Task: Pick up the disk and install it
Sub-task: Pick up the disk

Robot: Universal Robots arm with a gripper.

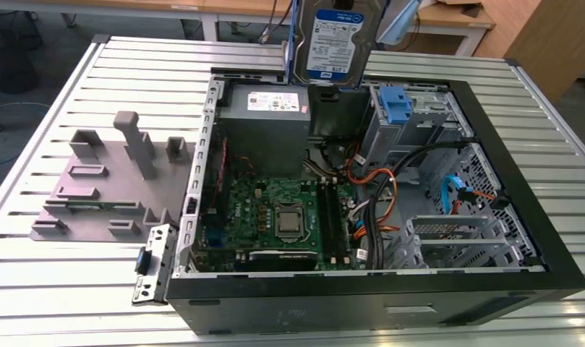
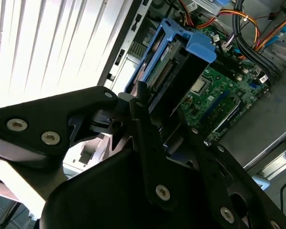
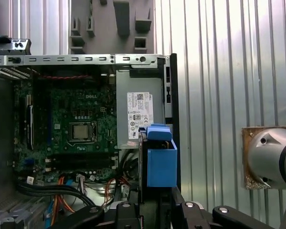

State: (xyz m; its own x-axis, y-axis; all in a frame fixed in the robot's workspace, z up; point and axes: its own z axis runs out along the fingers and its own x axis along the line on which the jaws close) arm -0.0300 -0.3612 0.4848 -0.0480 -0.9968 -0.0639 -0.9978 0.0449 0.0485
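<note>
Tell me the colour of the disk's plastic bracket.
Blue bracket, best in the first wrist view.

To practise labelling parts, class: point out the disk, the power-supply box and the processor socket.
disk (image 1: 332, 43), exterior view, on its white-and-blue label.
power-supply box (image 1: 263, 141), exterior view, on its bare grey face.
processor socket (image 1: 290, 223), exterior view, on its metal centre.

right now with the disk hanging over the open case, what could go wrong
If the gripper slips, the disk could drop onto the power supply or motherboard below. The loose cables near the blue latch might snag its rails if it is lowered there.
</note>
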